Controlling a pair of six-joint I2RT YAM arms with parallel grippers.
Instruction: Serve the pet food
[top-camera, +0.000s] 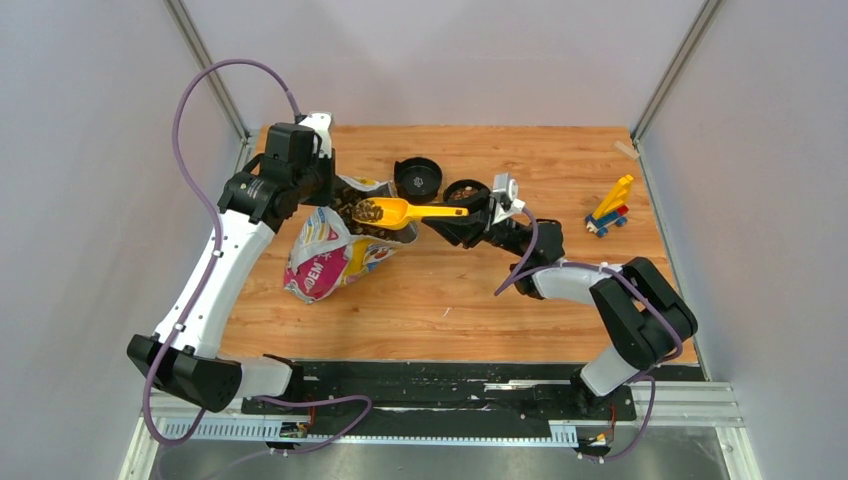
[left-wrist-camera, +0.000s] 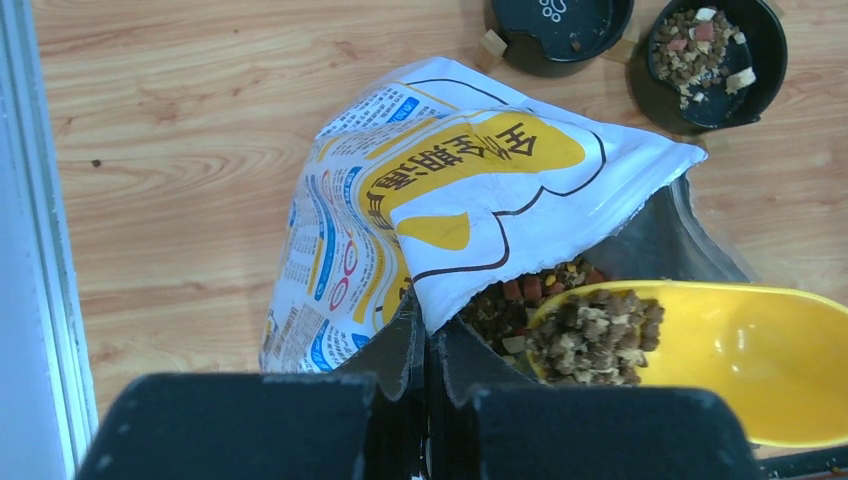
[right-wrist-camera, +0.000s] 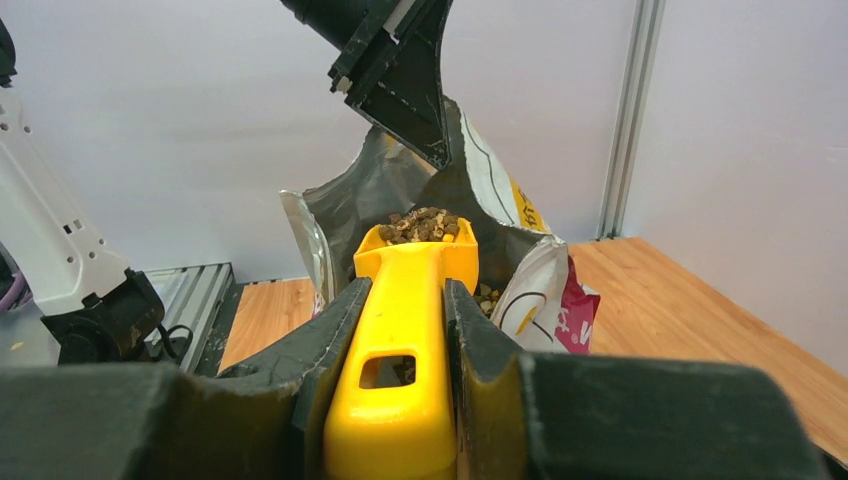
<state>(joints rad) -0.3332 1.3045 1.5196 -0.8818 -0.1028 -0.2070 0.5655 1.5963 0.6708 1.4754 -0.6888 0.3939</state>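
Observation:
The printed bag lies on the table with its mouth held up and open. My left gripper is shut on the bag's torn top edge. My right gripper is shut on the handle of the yellow scoop. The scoop is level at the bag's mouth, its bowl heaped with brown pet food. More pet food lies loose inside the bag behind it. The left gripper's fingers hang above the bag's rim in the right wrist view.
Two black bowls stand behind the scoop: the left one holds almost nothing, the right one holds some kibble. A small toy of coloured bricks sits at the far right. Metal frame posts and walls close in both sides.

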